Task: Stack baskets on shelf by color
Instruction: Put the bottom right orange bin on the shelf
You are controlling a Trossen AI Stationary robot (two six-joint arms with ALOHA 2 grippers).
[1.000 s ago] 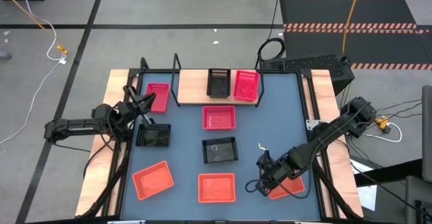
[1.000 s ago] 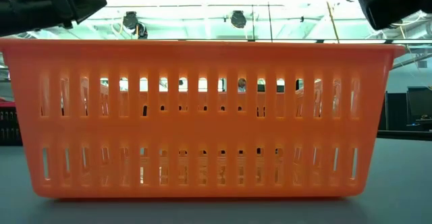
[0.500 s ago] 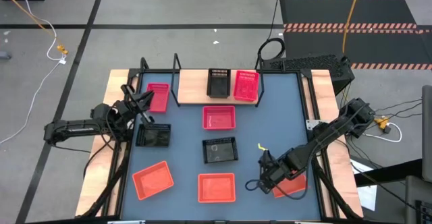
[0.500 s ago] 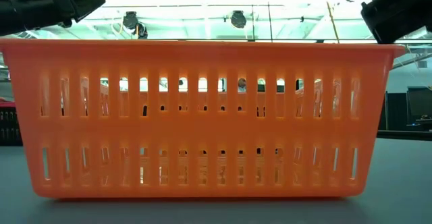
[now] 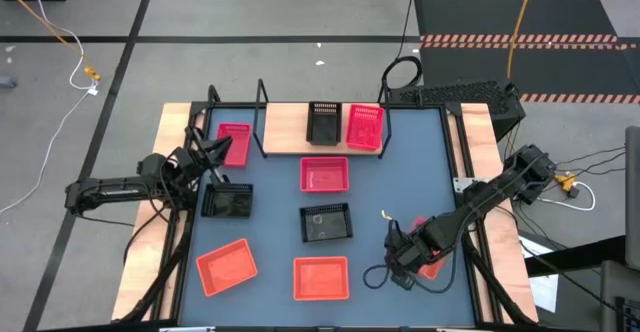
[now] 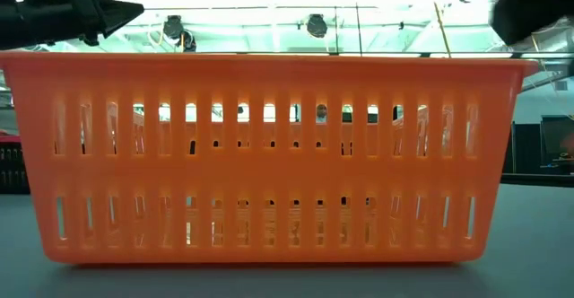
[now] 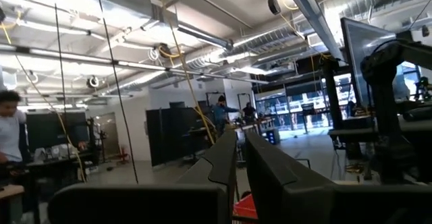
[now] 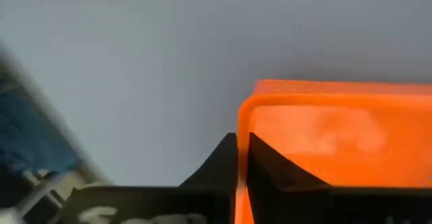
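Note:
In the high view my right gripper (image 5: 413,261) is at the table's near right, shut on an orange-red basket (image 5: 434,267) that my arm mostly hides. Two more orange-red baskets (image 5: 226,267) (image 5: 321,277) rest on their bases near the near edge; the nearer one fills the low view (image 6: 269,154). The shelf (image 5: 285,137) carries a black basket (image 5: 323,122) and a pink basket (image 5: 365,127). A pink basket (image 5: 234,143) sits by the shelf's left end. My left gripper (image 5: 215,158) is shut and holds nothing, next to that pink basket. My right gripper (image 8: 241,146) pinches the orange-red basket's side wall at its rim (image 8: 238,119), close to a corner. One finger (image 8: 223,153) is outside the wall and one (image 8: 266,160) inside the basket. Whether the basket's base is on the table, I cannot tell.
A pink basket (image 5: 325,174) and two black baskets (image 5: 327,222) (image 5: 228,202) lie on the blue-grey tabletop (image 5: 410,172) between the arms. The shelf's black wire frame (image 5: 262,97) stands up at the far side. Bare tabletop lies right of the middle baskets.
My right gripper has moved a little toward the table's right and far edge, and the orange-red basket has gone with it: less of it shows from under the arm than a second ago. The left arm has kept still.

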